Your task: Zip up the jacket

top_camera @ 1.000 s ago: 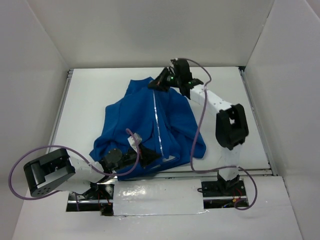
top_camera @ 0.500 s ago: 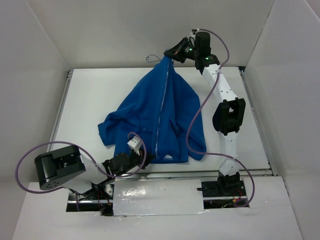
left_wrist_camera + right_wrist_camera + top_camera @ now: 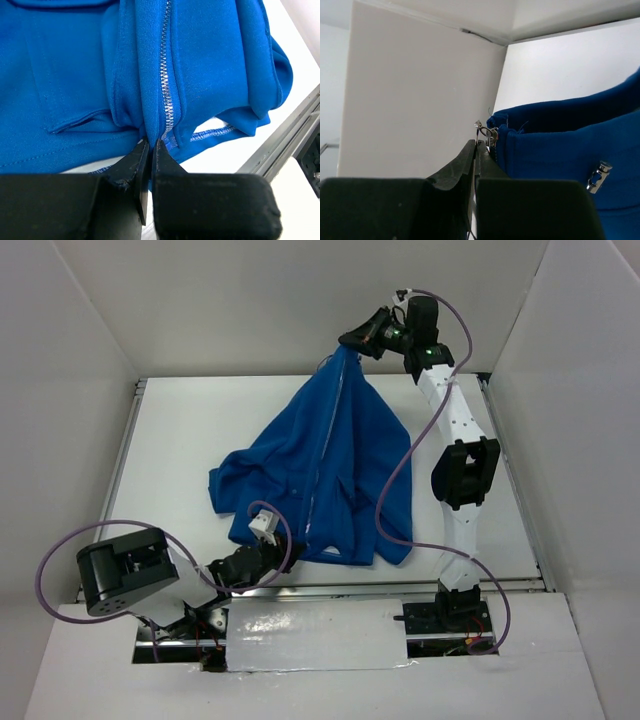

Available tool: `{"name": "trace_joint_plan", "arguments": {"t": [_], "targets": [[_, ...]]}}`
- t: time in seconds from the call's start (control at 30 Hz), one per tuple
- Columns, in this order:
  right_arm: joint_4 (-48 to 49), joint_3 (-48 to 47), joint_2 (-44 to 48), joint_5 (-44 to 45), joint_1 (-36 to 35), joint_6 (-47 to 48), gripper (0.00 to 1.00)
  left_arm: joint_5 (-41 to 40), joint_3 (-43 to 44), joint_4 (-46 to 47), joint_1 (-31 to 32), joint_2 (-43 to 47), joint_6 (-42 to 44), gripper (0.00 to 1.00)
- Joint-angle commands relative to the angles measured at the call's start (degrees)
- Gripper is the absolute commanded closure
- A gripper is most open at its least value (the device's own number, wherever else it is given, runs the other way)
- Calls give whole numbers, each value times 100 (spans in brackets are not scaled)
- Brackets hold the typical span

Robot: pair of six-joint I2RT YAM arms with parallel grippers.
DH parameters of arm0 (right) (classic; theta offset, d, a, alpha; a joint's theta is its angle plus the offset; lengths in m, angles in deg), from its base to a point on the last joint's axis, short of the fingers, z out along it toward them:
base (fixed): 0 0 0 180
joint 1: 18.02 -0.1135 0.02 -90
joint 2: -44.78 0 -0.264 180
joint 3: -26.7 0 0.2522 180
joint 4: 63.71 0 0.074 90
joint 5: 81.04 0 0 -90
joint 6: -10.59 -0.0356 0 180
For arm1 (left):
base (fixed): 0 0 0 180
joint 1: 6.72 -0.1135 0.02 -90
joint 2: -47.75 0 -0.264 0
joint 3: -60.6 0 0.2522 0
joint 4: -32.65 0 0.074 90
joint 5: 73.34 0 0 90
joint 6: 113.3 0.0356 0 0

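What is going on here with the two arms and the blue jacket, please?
The left tool pinches the hem of the jacket at the foot of the zipper, near the front edge of the table. The right tool grips the pull at the collar, raised at the far side, so the jacket is stretched between them. The teeth look meshed near the hem and the pull sits at the top, so zipping seems nearly done.

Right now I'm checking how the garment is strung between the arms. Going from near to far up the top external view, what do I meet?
left claw, shut on the bottom edge → the jacket → right claw, shut on the top end
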Motion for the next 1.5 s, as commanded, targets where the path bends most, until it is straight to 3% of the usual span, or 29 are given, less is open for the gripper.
{"name": "trace_joint_plan", "arguments": {"t": [0.0, 0.07, 0.1, 0.17, 0.2, 0.23, 0.3, 0.33, 0.43, 0.47, 0.53, 0.57, 0.67, 0.77, 0.8, 0.97, 1.07, 1.27, 1.47], "targets": [[1509, -448, 281, -216, 185, -134, 100, 75, -223, -852, 104, 174, -98, 100], [1703, -325, 237, -533, 194, -231, 100, 137, -144, -1063, 113, 288, -151, 100], [1712, -316, 210, -568, 194, -214, 95, 163, -48, -1203, 113, 428, -168, 100], [1591, -290, 210, -525, 185, -92, 83, 181, 40, -1555, 130, 595, -142, 86], [1485, -290, 271, -429, 203, 83, 68, 120, 110, -1730, 165, 840, -194, 78], [1388, -281, 306, -332, 194, 163, 55, 59, 120, -2045, 183, 990, -238, 61], [1230, -298, 386, -121, 220, 339, 22, -161, 146, -2424, 218, 1473, -352, 45], [1177, -342, 456, -86, 238, 392, 21, -240, 146, -2626, 218, 1692, -466, 38], [791, -369, 753, 300, 291, 672, 19, -565, 243, -3767, 244, 2641, -773, 32], [476, -334, 894, 710, 291, 804, 17, -801, 400, -4632, 253, 3183, -905, 30], [141, -124, 1447, 1239, 273, 1165, 4, -1092, 637, -5647, 262, 3696, -1310, 21], [-252, -1, 1667, 1529, 282, 1279, 0, -1224, 908, -6644, 271, 4151, -1468, 18], [-834, 1137, 2738, 2811, 256, 1744, 0, -1646, 1506, -8238, 280, 4892, -1821, 12], [-890, 2621, 4097, 3254, 212, 2043, 0, -1717, 2060, -9102, 280, 5438, -1760, 7], [-872, 2959, 4443, 3342, 203, 2106, 0, -1813, 2236, -9315, 271, 5535, -1725, 1], [-942, 5075, 6664, 2748, 185, 2291, 0, -2611, 3791, -10728, 280, 5502, -1418, 1], [-1196, 5833, 7494, 2386, 185, 2405, 0, -2903, 4802, -11380, 271, 5194, -1268, 0], [-2470, 6161, 9392, 2954, 177, 2747, 0, -3825, 6280, -12963, 271, 4674, -1109, 1], [-3814, 5855, 10475, 3439, 185, 3301, 0, -4564, 6966, -14535, 271, 5060, -1873, 1]]}}
